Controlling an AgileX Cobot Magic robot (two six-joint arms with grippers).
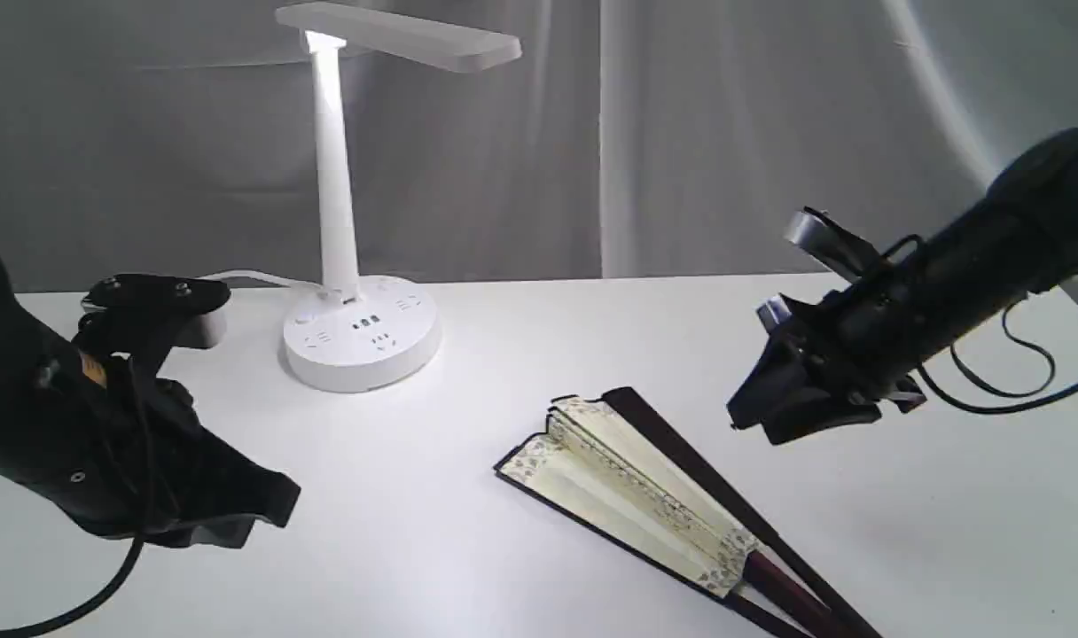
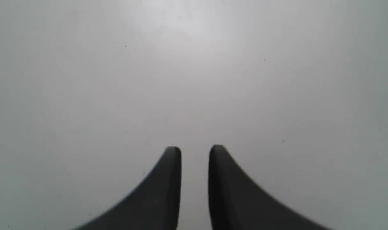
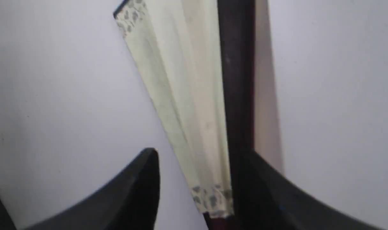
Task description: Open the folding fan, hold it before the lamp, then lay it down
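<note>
The folding fan (image 1: 628, 487) lies on the white table right of centre, only slightly spread, its cream leaf with floral border up and its dark guards running to the front edge. My right gripper (image 1: 747, 421) hovers close above the fan's right side. In the right wrist view the right gripper (image 3: 200, 152) is open, the fan (image 3: 187, 95) showing between its fingers and the dark guard beside one finger. The lit white lamp (image 1: 335, 177) stands at the back left. My left gripper (image 1: 273, 505) hangs low at the left. In the left wrist view the left gripper (image 2: 195, 150) is narrowly open over bare table.
The lamp's white cord (image 1: 238, 276) trails left from its round base (image 1: 362, 341). A grey curtain (image 1: 725, 133) closes the back. A black cable (image 1: 1018, 372) loops under the right arm. The table (image 1: 468, 567) runs out of view at the front.
</note>
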